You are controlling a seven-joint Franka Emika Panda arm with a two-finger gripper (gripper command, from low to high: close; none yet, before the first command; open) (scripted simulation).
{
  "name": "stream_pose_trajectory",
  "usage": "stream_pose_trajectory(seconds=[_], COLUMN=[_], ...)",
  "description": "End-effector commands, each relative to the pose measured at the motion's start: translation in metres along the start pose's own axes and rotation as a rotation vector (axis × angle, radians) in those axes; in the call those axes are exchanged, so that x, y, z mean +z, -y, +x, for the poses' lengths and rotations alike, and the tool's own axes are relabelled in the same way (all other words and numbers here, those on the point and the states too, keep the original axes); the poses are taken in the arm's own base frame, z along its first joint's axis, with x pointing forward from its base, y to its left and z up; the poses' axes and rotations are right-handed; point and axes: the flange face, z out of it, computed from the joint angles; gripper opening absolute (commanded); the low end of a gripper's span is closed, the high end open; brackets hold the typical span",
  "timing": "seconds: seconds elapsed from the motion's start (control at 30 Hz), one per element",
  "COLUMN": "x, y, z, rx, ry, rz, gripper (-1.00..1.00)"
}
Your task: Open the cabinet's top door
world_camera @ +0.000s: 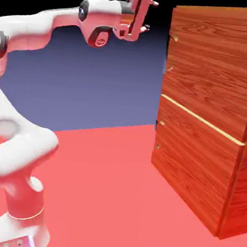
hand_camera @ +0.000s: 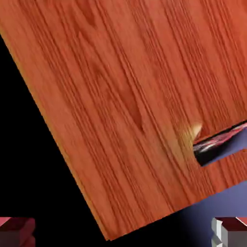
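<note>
In the exterior view I have one cabinet (world_camera: pixel 200 117) upright at the right; its two door panels stack across one pale seam (world_camera: pixel 200 118); the top door (world_camera: pixel 213 65) is the upper, its face turned obliquely toward the camera, so I cannot tell its longer axis; two handles, one per panel, sit by the left edge, the upper handle (world_camera: pixel 168 54) with its long axis upright; my one gripper (world_camera: pixel 150 15) is left of the top door, apart from it, jaws spread wide.

In the hand view, one wood panel fills most; one reflective handle slants up rightward, cut off by the frame; two fingertips (hand_camera: pixel 17 232) stand far apart.
</note>
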Motion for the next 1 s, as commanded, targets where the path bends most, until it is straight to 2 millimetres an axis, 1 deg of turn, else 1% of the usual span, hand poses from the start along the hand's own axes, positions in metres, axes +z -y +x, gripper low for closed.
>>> stream_pose_trajectory(seconds=[0.0,0.17,0.4,0.43,0.63,0.67,0.7,0.8,0.97], x=[0.005,0.027,0.052,0.052,0.101,0.101,0.101,0.096,0.075], y=[-0.005,-0.024,-0.042,-0.042,-0.034,-0.034,-0.034,-0.033,-0.030], z=[0.007,0.050,0.123,0.123,0.126,0.126,0.126,0.127,0.125], rx=[0.070,0.428,0.932,0.932,0.932,0.932,0.932,0.930,0.934], ry=[0.005,0.020,0.026,0.026,0.026,0.026,0.026,0.020,0.010], rz=[0.009,0.065,0.186,0.186,0.186,0.186,0.186,0.175,0.133], gripper=[1.00,1.00,1.00,1.00,1.00,1.00,-1.00,-1.00,-1.00])
